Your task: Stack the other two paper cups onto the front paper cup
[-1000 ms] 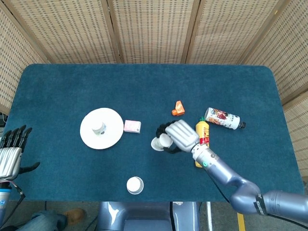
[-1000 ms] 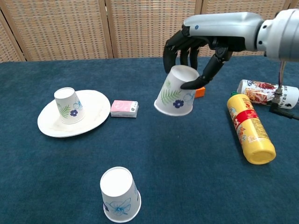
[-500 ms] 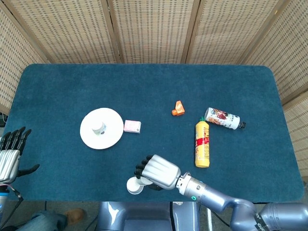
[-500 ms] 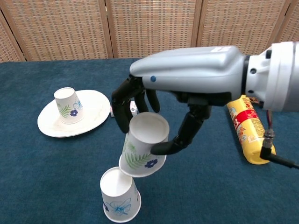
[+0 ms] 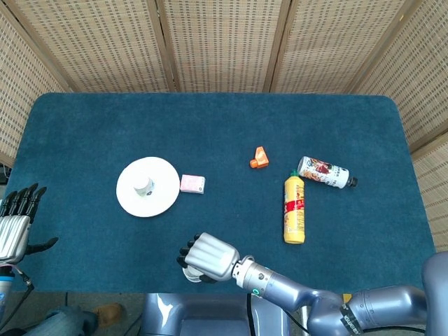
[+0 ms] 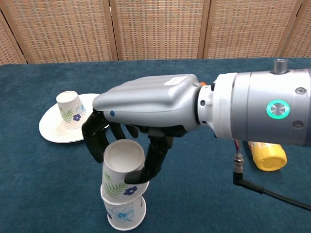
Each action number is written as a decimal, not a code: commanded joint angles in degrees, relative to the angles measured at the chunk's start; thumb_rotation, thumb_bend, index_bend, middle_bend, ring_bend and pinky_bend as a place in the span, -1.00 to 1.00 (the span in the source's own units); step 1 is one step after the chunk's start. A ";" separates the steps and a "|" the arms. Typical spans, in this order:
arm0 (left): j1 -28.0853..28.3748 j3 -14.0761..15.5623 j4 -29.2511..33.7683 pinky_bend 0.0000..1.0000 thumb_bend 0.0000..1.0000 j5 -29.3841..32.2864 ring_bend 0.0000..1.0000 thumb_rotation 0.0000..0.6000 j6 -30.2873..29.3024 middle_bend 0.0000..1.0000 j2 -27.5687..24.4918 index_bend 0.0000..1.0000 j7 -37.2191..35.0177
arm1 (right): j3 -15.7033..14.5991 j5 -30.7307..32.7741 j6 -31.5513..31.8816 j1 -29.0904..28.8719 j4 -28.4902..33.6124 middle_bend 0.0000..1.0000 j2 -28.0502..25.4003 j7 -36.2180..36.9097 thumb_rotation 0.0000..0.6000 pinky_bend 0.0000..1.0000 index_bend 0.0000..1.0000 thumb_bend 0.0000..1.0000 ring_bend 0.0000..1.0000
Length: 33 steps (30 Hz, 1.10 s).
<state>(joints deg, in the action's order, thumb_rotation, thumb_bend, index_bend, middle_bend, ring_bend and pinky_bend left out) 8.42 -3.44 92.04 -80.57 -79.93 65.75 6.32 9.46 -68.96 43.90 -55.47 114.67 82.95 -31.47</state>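
The right robot hand (image 6: pixel 141 121) is clamped around a fern-printed paper cup (image 6: pixel 121 167), dark fingers (image 6: pixel 96 141) wrapping its far side and the thumb pressing its near side, and this cup sits upside down over the front paper cup (image 6: pixel 124 213) at the near edge of the table (image 6: pixel 204 194), only partly seated, with the lower cup's wall showing beneath it. The held cup's long axis runs roughly vertical, closed base up and open mouth down, though it looks tilted a little, its base leaning slightly toward the camera's left. That lean is the main risk as I judge it: if the robot hand lets go while the rims are misaligned, the upper cup could sit crooked or slide off, and pressing down off-centre could tip the light front cup or crush its thin wall. Fingers opening outward might also drag the stack sideways. In the head view the robot hand (image 5: pixel 206 257) hides both cups almost fully. The third cup (image 6: pixel 70 109) stands inverted, axis upright, on a white plate (image 6: pixel 95 127) well apart to the left, not yet stacked. The left robot hand (image 5: pixel 17 217) hangs off the table's left edge, fingers apart, holding nothing.
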 commanded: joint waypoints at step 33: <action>-0.14 0.12 0.08 -1.00 -1.00 -0.24 -1.00 1.00 -0.44 -1.00 0.11 -1.00 0.31 | -4.44 3.92 6.65 -2.67 -0.18 -1.00 -4.83 -1.49 1.00 -0.74 -1.00 -1.00 -0.98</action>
<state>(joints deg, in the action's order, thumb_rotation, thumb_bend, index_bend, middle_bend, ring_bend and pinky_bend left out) 8.27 -3.31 92.11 -80.81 -80.38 65.84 6.63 5.47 -63.91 49.96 -58.82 115.10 79.07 -33.51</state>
